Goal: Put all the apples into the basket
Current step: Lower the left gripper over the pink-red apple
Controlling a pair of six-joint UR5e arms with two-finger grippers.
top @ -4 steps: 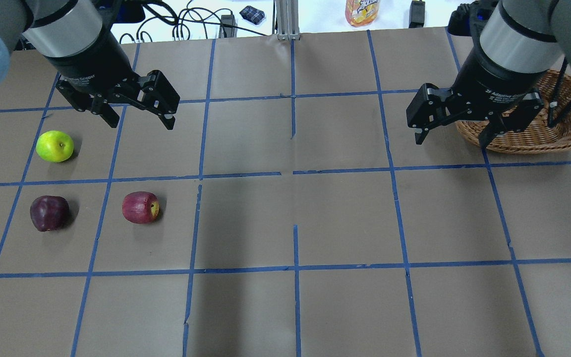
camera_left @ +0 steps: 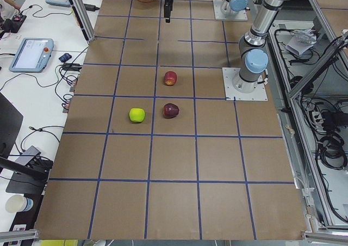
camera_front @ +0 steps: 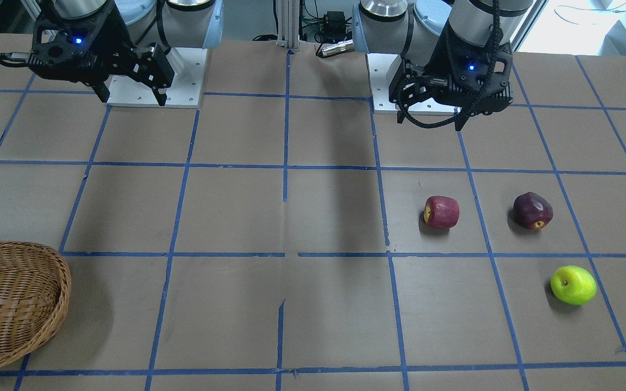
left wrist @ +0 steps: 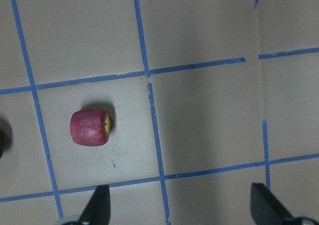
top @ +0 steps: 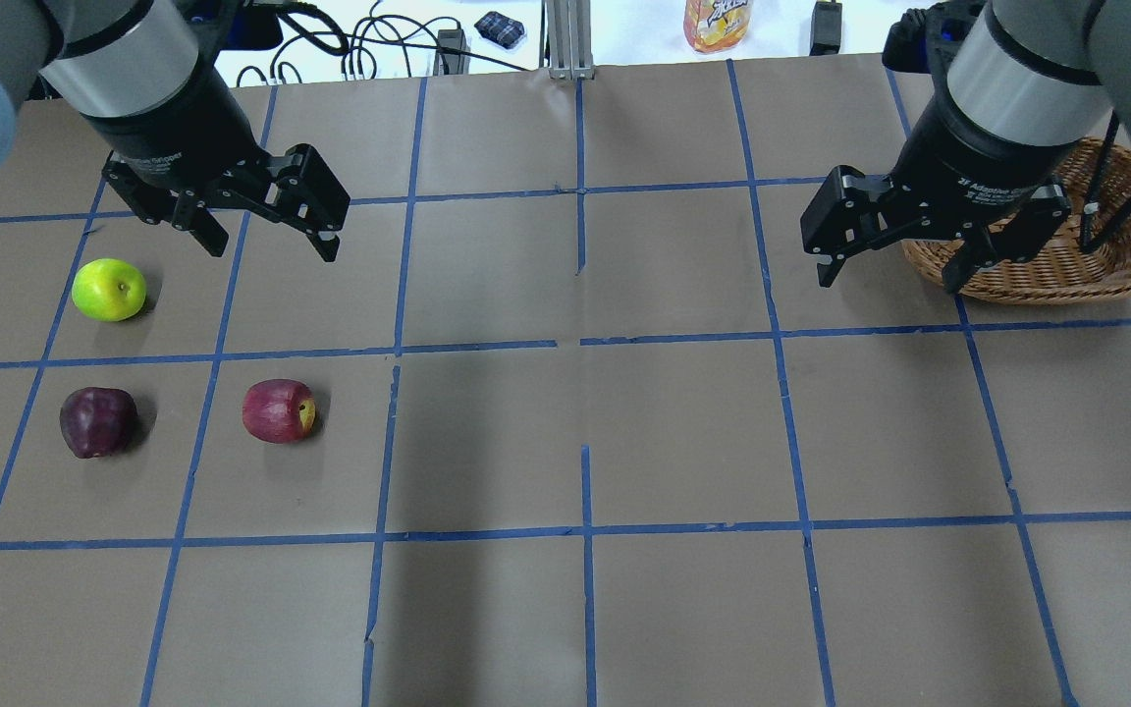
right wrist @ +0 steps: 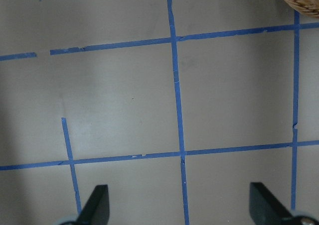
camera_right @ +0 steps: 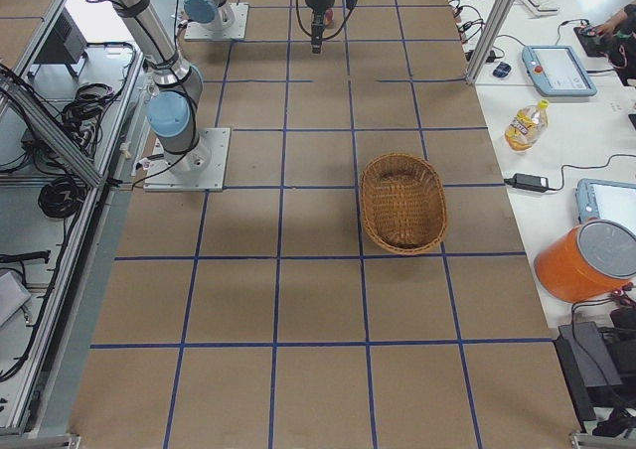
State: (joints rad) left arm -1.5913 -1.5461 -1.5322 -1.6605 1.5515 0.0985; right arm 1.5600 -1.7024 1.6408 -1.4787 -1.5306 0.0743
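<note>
Both ends hang empty: the left gripper (top: 271,245) has its fingers spread wide above the apples' side of the table (top: 585,609), touching none, and the right gripper (top: 891,280), likewise spread, hovers beside the basket (top: 1066,280); all three apples lie on the robot's left, the green apple (top: 109,290) farthest out, the maroon apple (top: 97,421) and red apple (top: 278,410) nearer the robot, well apart from the basket; my worry is a finger clipping a round apple on descent and rolling it away, or the arms crowding each other on the carry across; the table's middle offers broad room, and no apple lies at an edge.
</note>
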